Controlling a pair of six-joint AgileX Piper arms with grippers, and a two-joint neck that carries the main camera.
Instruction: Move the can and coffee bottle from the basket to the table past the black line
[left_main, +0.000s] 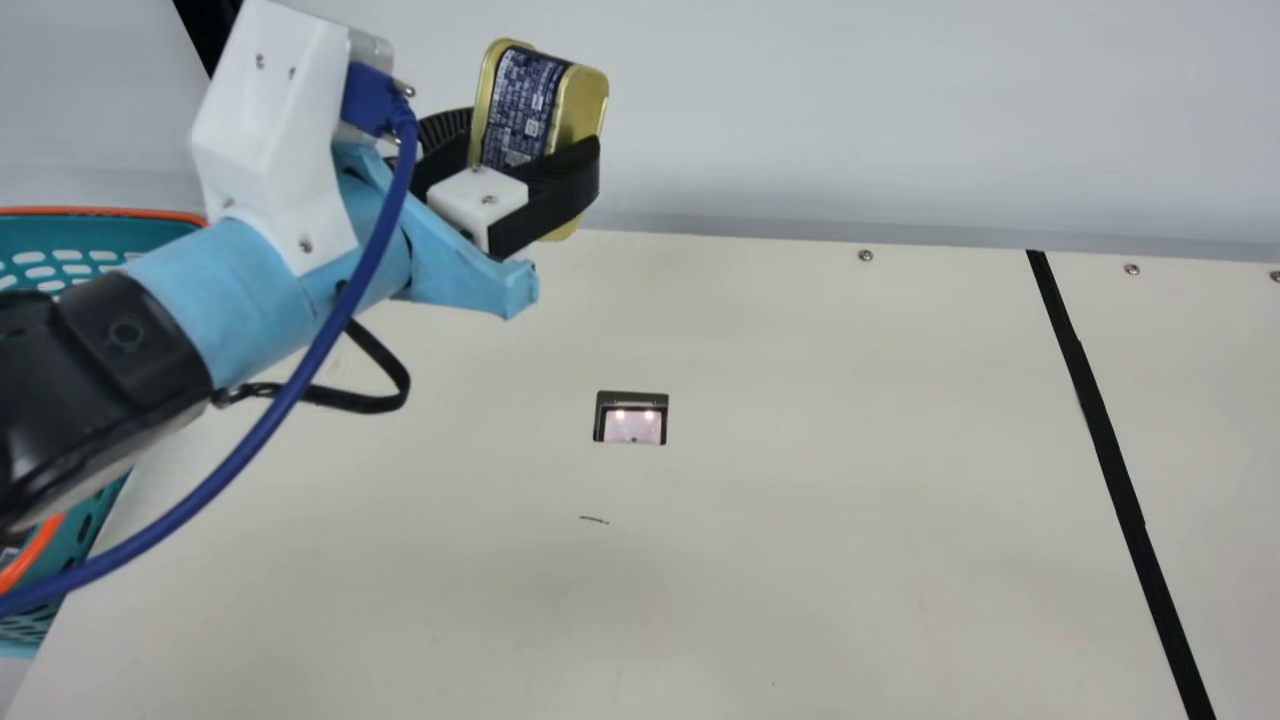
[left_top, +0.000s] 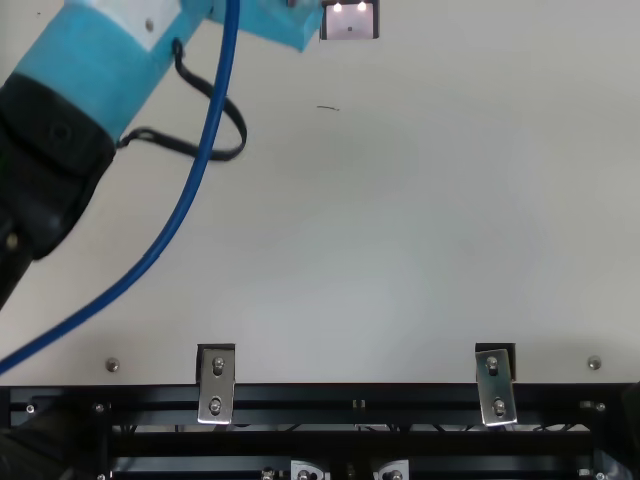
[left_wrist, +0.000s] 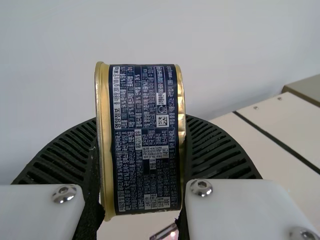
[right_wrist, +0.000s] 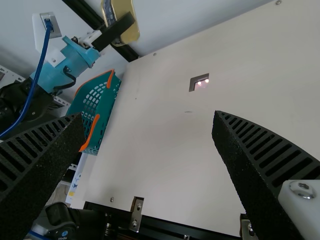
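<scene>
Main view: I've got my left gripper (left_main: 535, 145) up off the bench (left_main: 800, 500), jaws closed on the can (left_main: 525, 105), on the basket (left_main: 90, 235) side of the black line (left_main: 1105, 440).

Top view: my left arm (left_top: 80, 75) slants over the bench.

Left wrist view: a ribbed finger (left_wrist: 65, 155) presses each gold-rimmed end.

Right wrist view: my right gripper (right_wrist: 148, 120) has its jaws spread wide, holding nothing.

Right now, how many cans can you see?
1: the can is held up in my left gripper, off the table. The inside of the basket is mostly hidden, so it may hold others.
</scene>
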